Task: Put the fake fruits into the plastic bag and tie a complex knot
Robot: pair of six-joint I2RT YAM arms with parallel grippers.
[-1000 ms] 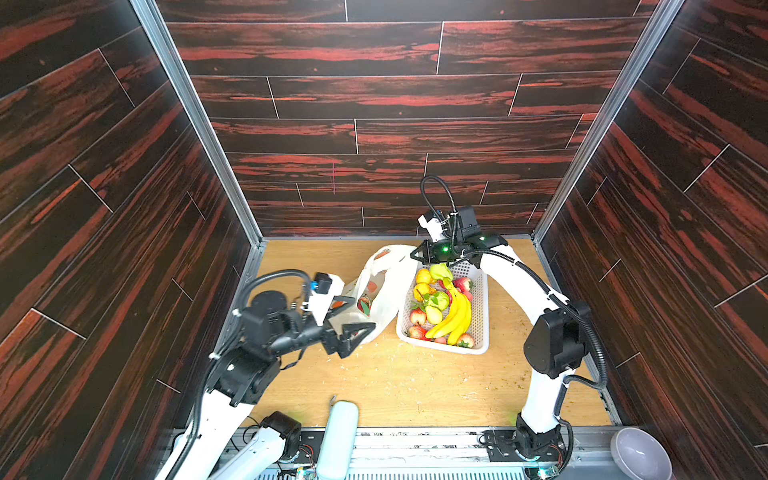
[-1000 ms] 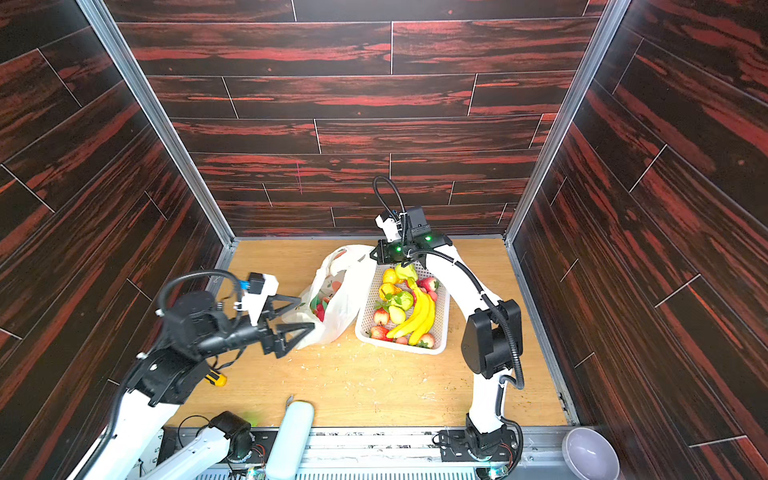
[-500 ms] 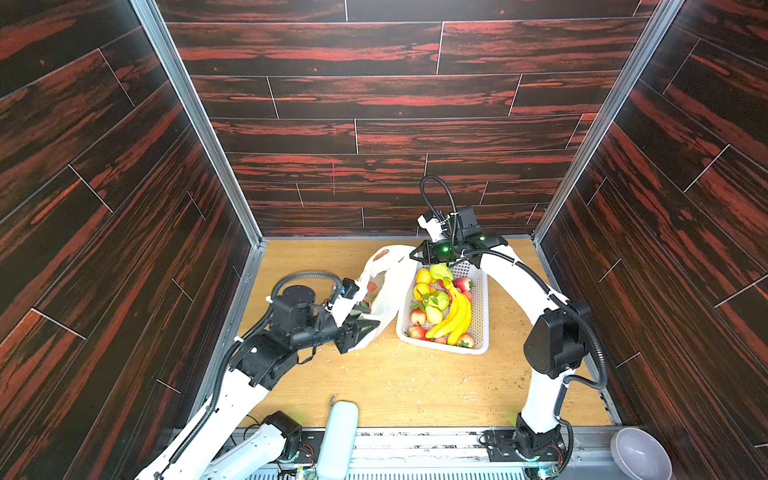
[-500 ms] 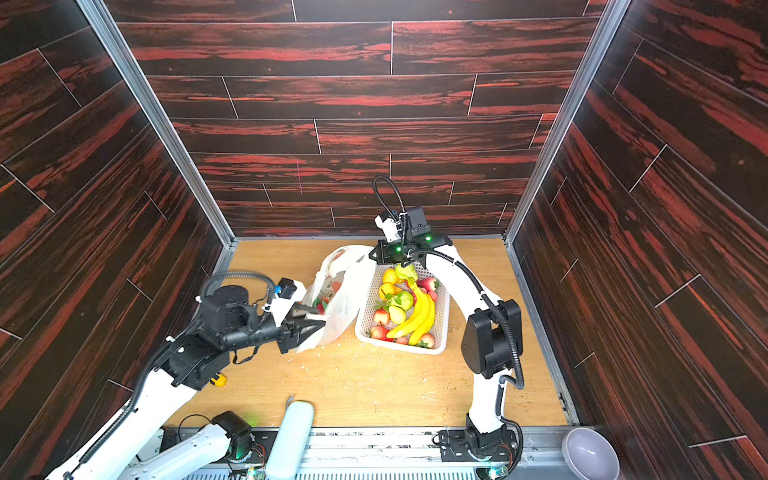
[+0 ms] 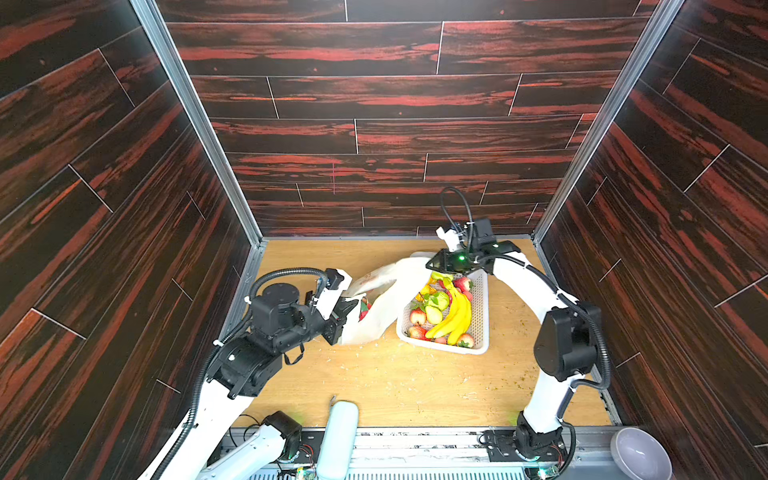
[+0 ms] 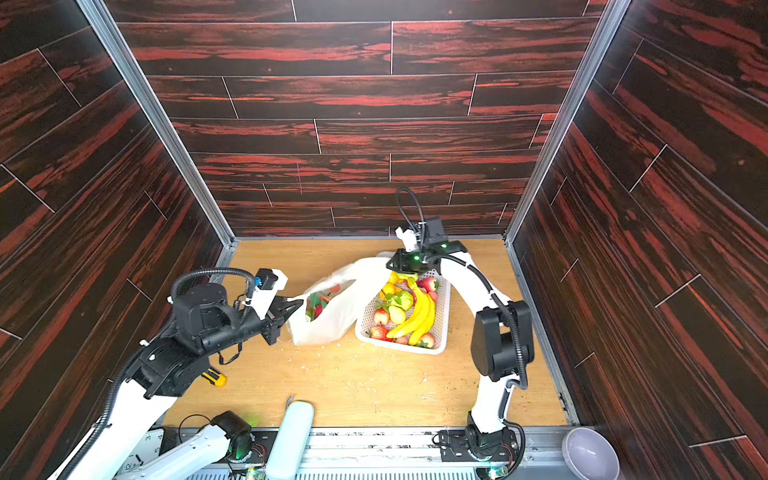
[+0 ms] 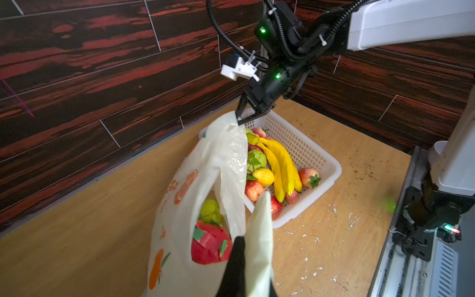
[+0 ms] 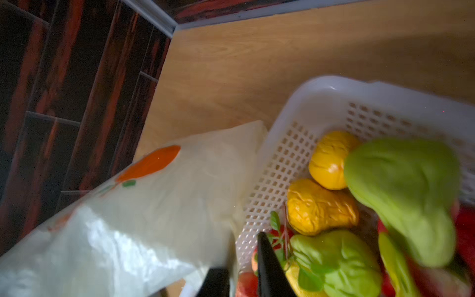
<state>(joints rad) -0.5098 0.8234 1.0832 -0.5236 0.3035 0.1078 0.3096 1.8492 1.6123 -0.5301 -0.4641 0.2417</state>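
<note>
The plastic bag is stretched between both grippers, mouth up, beside the white basket. My left gripper is shut on the bag's near handle. A pink-red dragon fruit and a green fruit lie inside the bag. My right gripper hangs over the basket's far corner with its jaws parted; the far handle still drapes against one finger. In the basket lie a banana bunch, lemons, green pears, apples and strawberries.
The dark wood-panel walls close in on three sides. White crumbs are scattered on the wooden floor in front of the basket. A grey bowl sits at the front right. A yellow-black tool lies by the left arm, and a pale post stands at the front edge.
My left gripper came forward, open, to the bag and shut on its near handle. The right gripper's jaws, shut on the far handle before, have parted.
</note>
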